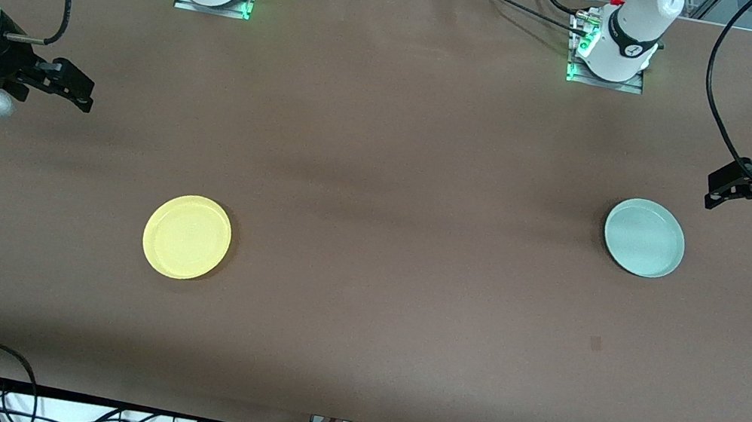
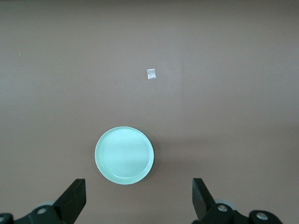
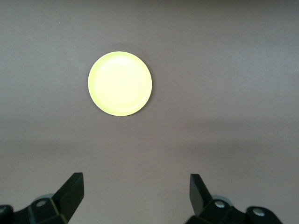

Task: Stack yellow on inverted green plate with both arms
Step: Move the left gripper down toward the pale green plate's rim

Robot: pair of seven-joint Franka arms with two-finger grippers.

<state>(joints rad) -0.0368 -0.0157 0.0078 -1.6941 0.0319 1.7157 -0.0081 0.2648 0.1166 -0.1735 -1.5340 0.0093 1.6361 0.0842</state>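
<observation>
Resting flat on the brown counter (image 1: 383, 166), the yellow plate (image 1: 187, 237) was seen toward the right arm's end, rim up and untouched. The green plate (image 1: 644, 237) was seen toward the left arm's end, also lying rim up, with its hollow side showing; it was not inverted. The two plates were set well apart, the yellow plate lying nearer to the front camera than the green plate.

The right gripper (image 1: 79, 91) was held in the air over the bare counter at the right arm's end, its jaws spread wide with nothing between them. In the right wrist view, the yellow plate (image 3: 120, 83) was shown well ahead of the parted jaws of the right gripper (image 3: 136, 186) and apart from them.

The left gripper (image 1: 719, 193) was held in the air over the counter at the left arm's end, just beside the green plate. Its jaws were likewise spread wide and empty. In the left wrist view, the green plate (image 2: 124, 155) was shown just ahead of the jaws of the left gripper (image 2: 139, 191), roughly centred on the gap. A small pale mark (image 2: 151, 73) was noted on the counter, past the green plate from the jaws.
</observation>
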